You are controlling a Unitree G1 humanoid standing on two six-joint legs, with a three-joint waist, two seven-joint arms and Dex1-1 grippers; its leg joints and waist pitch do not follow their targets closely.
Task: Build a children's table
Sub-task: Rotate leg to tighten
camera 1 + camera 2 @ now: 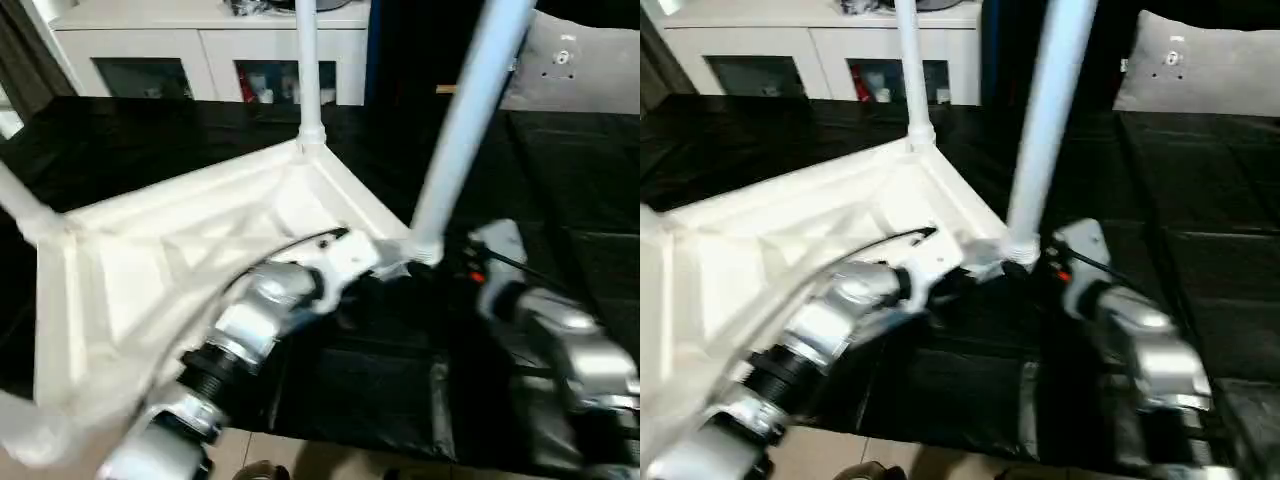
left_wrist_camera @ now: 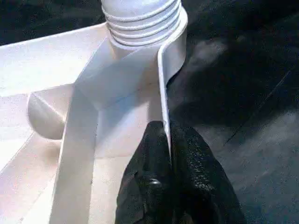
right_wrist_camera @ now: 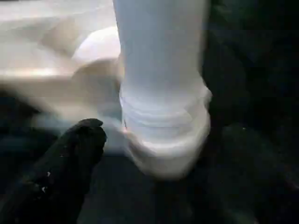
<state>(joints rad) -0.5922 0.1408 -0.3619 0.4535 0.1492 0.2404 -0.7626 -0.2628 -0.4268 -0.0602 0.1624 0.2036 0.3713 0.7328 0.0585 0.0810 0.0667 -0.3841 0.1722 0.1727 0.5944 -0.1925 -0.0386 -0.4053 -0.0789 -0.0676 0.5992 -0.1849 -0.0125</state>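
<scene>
White plastic children's table [image 1: 170, 260] lies upside down at centre-left on the black table [image 1: 560, 180], three legs visibly socketed. Left gripper [image 2: 169, 140] fingers pinch its rim beside the nearest leg [image 1: 465, 120]; right gripper [image 3: 154, 140] fingers stand released around that leg's base.

The left gripper [image 2: 169, 154] is closed, pinching a thin rim; the right gripper [image 3: 154, 154] stands wide open.
</scene>
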